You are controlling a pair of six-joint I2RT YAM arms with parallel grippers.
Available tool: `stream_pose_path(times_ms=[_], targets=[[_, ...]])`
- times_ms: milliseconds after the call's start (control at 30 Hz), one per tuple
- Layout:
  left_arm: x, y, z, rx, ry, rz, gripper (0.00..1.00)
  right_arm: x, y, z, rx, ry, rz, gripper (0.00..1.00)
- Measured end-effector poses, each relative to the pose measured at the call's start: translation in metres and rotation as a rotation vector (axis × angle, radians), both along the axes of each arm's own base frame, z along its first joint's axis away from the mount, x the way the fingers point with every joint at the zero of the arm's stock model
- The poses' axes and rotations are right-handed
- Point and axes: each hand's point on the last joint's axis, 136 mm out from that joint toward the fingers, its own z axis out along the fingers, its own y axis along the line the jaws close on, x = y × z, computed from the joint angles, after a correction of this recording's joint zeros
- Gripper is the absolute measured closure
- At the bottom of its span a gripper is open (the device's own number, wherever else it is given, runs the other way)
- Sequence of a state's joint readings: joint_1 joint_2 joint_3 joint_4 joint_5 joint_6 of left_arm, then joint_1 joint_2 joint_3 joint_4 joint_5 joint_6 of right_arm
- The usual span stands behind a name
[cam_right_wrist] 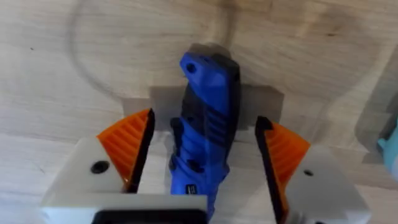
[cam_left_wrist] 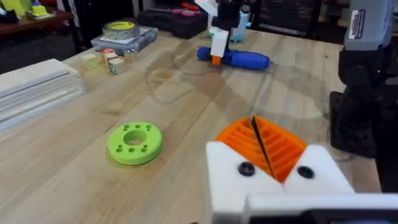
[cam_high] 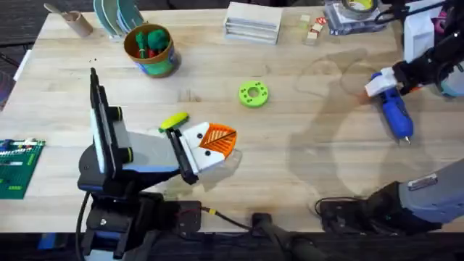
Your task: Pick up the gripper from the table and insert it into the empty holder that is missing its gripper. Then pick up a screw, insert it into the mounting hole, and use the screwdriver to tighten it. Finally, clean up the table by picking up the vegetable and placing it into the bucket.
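The blue screwdriver [cam_high: 396, 114] lies on the table at the right. My right gripper [cam_right_wrist: 205, 124] is open and straddles its body [cam_right_wrist: 204, 146], an orange pad on each side with a gap. My left gripper [cam_high: 217, 139] rests low at centre-left, shut, its two orange ribbed tips [cam_left_wrist: 273, 146] pressed together on white mounts. Each mount face shows a dark round spot [cam_left_wrist: 246, 168]; I cannot tell hole from screw head. The yellow vegetable [cam_high: 174, 120] lies just behind the left gripper. The bucket [cam_high: 150, 49] stands at the back left with green and red toys inside. A loose screw is out of view.
A flat green disc with holes [cam_high: 253, 93] lies mid-table. White boxes [cam_high: 252, 22], small blocks [cam_high: 313, 29] and a tray with a tape roll [cam_high: 355, 10] line the far edge. A green studded plate [cam_high: 18, 167] sits at the left edge.
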State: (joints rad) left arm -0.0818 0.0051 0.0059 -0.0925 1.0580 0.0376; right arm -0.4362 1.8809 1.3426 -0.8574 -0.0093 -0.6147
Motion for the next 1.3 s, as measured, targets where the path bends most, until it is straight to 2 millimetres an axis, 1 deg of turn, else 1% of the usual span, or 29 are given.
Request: stream_pose_path(times_ms=[67, 133, 200, 300, 500, 600, 733, 767, 1300], targets=[[0.0, 0.0, 0.0, 0.0, 0.0, 0.0, 0.984, 0.002, 0.001, 0.0, -0.003, -0.005, 0.005, 0.031], [0.0, 0.0, 0.0, 0.0, 0.0, 0.0, 0.984, 0.002, 0.002, -0.002, -0.001, -0.001, 0.012, 0.095], [0.0, 0.0, 0.0, 0.0, 0.0, 0.0, 0.984, 0.003, 0.005, -0.005, 0.003, 0.007, 0.021, 0.182], [0.0, 0.0, 0.0, 0.0, 0.0, 0.0, 0.984, 0.003, 0.006, -0.01, 0.001, 0.018, 0.029, 0.27], [0.0, 0.0, 0.0, 0.0, 0.0, 0.0, 0.984, 0.005, 0.004, -0.009, -0.007, 0.012, 0.035, 0.545], [0.0, 0.0, 0.0, 0.0, 0.0, 0.0, 0.984, 0.005, 0.004, -0.009, -0.009, 0.012, 0.037, 0.657], [0.0, 0.0, 0.0, 0.0, 0.0, 0.0, 0.984, 0.004, 0.005, -0.011, -0.004, 0.016, 0.043, 0.938], [0.0, 0.0, 0.0, 0.0, 0.0, 0.0, 0.984, 0.004, 0.005, -0.011, -0.003, 0.016, 0.04, 0.976], [0.0, 0.0, 0.0, 0.0, 0.0, 0.0, 0.984, 0.0, 0.009, -0.01, 0.011, 0.036, 0.042, 0.973]])
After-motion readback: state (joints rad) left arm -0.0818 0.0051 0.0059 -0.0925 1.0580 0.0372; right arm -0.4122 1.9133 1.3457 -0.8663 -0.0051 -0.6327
